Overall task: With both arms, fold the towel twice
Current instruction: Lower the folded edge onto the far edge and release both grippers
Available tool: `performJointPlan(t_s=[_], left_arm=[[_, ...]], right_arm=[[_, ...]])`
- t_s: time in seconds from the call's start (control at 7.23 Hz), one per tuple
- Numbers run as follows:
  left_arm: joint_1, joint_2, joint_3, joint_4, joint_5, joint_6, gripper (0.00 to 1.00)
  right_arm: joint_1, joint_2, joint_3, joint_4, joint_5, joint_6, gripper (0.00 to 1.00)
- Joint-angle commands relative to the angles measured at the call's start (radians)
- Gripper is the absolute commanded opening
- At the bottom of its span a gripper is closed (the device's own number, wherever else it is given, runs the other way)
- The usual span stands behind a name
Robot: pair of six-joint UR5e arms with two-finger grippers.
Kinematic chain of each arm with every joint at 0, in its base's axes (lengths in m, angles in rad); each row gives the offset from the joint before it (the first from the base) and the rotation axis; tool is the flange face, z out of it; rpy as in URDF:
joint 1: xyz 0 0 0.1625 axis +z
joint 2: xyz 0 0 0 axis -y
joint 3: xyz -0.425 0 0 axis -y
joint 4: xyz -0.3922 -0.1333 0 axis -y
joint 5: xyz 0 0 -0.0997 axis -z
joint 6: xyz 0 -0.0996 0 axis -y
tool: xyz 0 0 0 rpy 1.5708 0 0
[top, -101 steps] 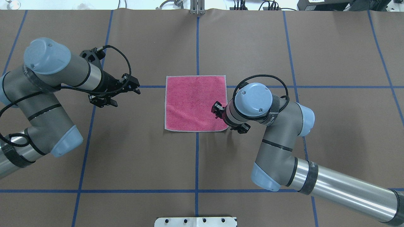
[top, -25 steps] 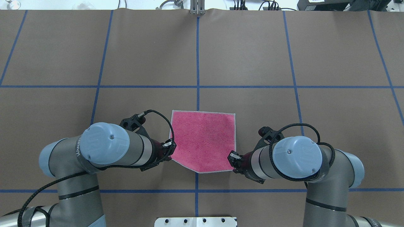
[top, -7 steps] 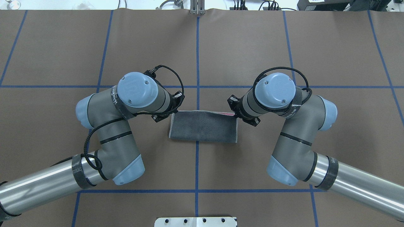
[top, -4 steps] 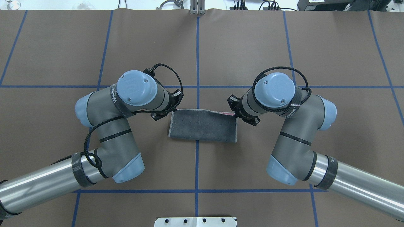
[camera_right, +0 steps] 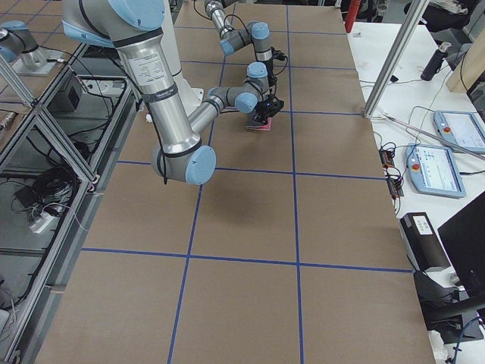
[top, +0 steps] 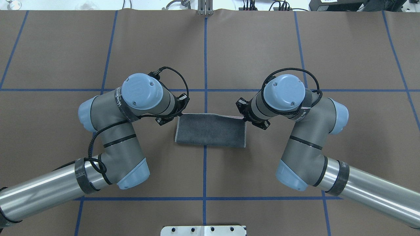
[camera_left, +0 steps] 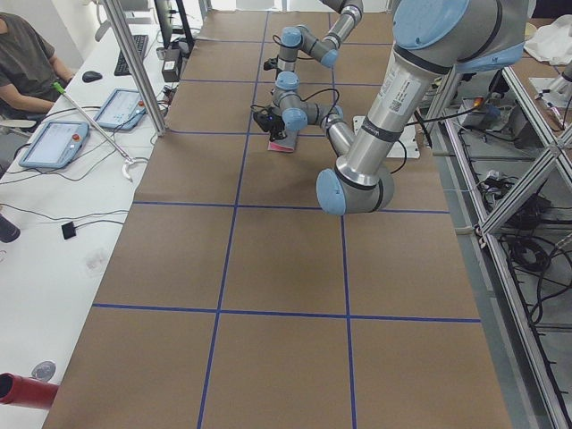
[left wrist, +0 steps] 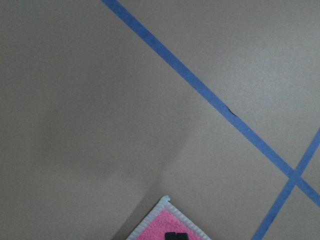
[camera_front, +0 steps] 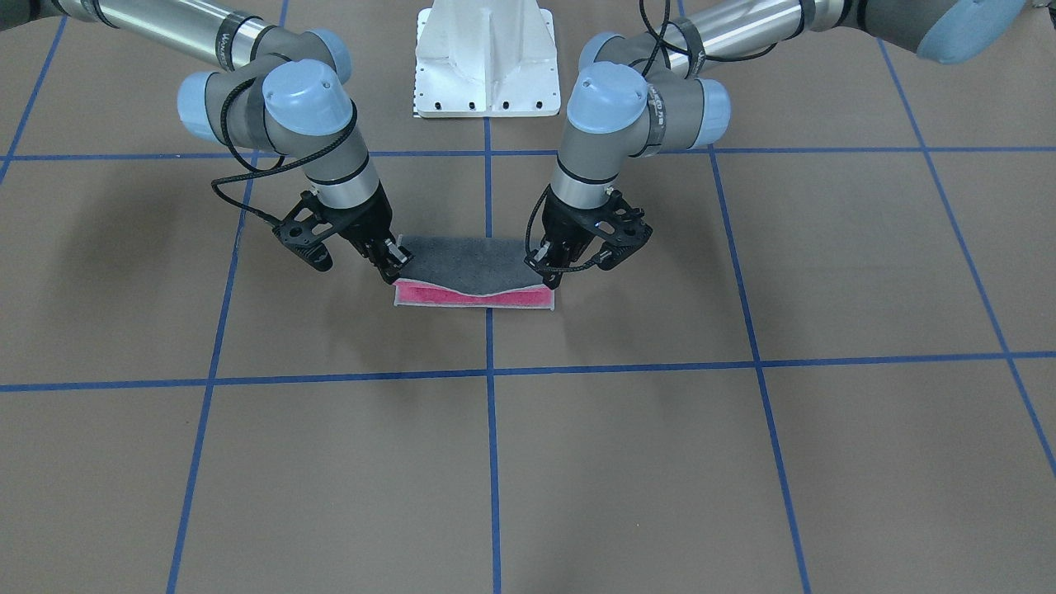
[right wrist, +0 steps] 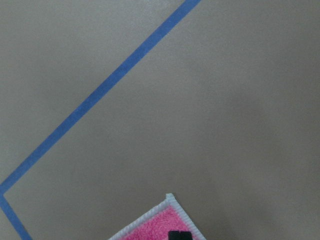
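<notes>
Towel: I am seeing the towel (camera_front: 467, 261) lying folded in half near the middle of the table (camera_front: 742, 462). It is straddling a blue tape line (camera_front: 490, 429) that runs away from the robot. The grey face is showing on top, and a pink strip of the lower layer is peeking out along the edge away from the robot.

Upper layer: its two far corners are riding slightly above the lower layer. The edge between them is sagging in the middle until it meets the pink.

Left gripper: I am reading the left gripper (camera_front: 547, 275) as clamped on the upper-layer corner at its end of the towel. In its wrist camera a black fingertip (left wrist: 175, 236) is sitting on a pink corner with light stitched edging.

Right gripper: the right gripper (camera_front: 394, 266) is pinching the opposite corner in the same way. Its wrist camera is showing a fingertip (right wrist: 180, 235) on the pink face.

Arms: the left arm (top: 131, 108) and the right arm (top: 295, 108) are reaching in from either side, with their wrists angling down at the towel's short ends. From overhead the wrists are hiding the fingers.

Surroundings: the white pedestal base (camera_front: 487, 62) is standing on the robot's side of the towel. A person (camera_left: 27, 54) is sitting at a side bench in the exterior left view.
</notes>
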Motion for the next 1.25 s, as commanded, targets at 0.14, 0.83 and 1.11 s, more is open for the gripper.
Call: performJointPlan(t_s=[0.14,0.83,1.11], left_arm=[[-0.001,0.003,0.000,-0.007,0.000,0.002,0.00],[-0.001,0.005,0.000,-0.006,0.000,0.002,0.29],[-0.003,0.005,0.000,-0.006,0.001,0.002,0.41]], right_arm=[[0.003,0.006,-0.008,0.000,0.000,-0.007,0.25],[0.006,0.028,-0.034,0.002,0.000,-0.010,0.35],[0.006,0.029,-0.033,0.003,0.000,-0.007,0.40]])
